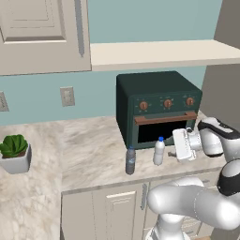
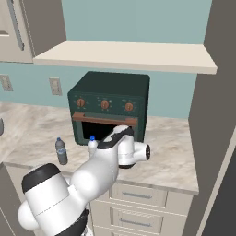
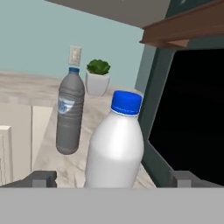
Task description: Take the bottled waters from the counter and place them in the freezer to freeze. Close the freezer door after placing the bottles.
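From the left base view, my gripper (image 1: pixel 174 151) is spread wide and empty, level with the white bottle (image 1: pixel 159 151) in front of the toaster oven (image 1: pixel 157 108); the grey bottle (image 1: pixel 131 160) stands further out on the desk (image 1: pixel 84 150).

From the right base view, both bottles sit before the oven.

From the hand view, the white bottle is between my fingertips (image 3: pixel 40 178). I judge this the first pick: ease in, clench, lift. Two bottles, neither frozen yet.

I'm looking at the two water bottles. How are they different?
The white bottle is solid white with a bright blue cap; the grey bottle is opaque dark grey with a duller cap and a small label. The white one stands closer to the oven and the open claw. Both stand upright on the counter.
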Motion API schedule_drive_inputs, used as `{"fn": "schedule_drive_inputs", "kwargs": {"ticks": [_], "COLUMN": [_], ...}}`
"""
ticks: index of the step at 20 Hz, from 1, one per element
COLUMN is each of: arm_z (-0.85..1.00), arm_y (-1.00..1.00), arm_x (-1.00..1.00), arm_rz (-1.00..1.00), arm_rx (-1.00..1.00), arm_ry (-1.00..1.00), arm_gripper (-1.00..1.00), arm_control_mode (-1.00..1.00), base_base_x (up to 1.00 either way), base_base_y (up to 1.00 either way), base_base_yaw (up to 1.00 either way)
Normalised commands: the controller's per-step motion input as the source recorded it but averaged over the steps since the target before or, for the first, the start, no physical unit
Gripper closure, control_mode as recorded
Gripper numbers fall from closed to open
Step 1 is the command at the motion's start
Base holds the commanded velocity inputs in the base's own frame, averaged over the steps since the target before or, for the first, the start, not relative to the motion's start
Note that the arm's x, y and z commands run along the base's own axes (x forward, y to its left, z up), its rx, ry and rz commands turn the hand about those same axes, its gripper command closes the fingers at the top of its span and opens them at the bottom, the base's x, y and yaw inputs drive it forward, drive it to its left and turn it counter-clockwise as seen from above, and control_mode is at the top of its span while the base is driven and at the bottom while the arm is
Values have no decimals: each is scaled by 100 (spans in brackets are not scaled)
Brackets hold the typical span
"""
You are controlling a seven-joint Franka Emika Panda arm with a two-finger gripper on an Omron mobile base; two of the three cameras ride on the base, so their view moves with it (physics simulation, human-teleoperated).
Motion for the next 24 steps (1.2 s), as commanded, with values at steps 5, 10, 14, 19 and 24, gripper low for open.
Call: {"fn": "schedule_drive_inputs", "kwargs": {"ticks": [5, 10, 14, 19, 24], "arm_z": [-3, -4, -7, -7, -3], "arm_y": [14, 10, 10, 10, 17], "arm_x": [0, 0, 0, 7, 13], "arm_rz": [0, 0, 0, 0, 0], "arm_rx": [4, 5, 5, 3, 2], "arm_ry": [0, 0, 2, 2, 2], "arm_gripper": [-100, -100, -100, -100, -100], "arm_control_mode": [-100, -100, -100, -100, -100], "base_base_x": [0, 0, 0, 0, 0], "base_base_y": [0, 0, 0, 0, 0], "base_base_yaw": [0, 0, 0, 0, 0]}}
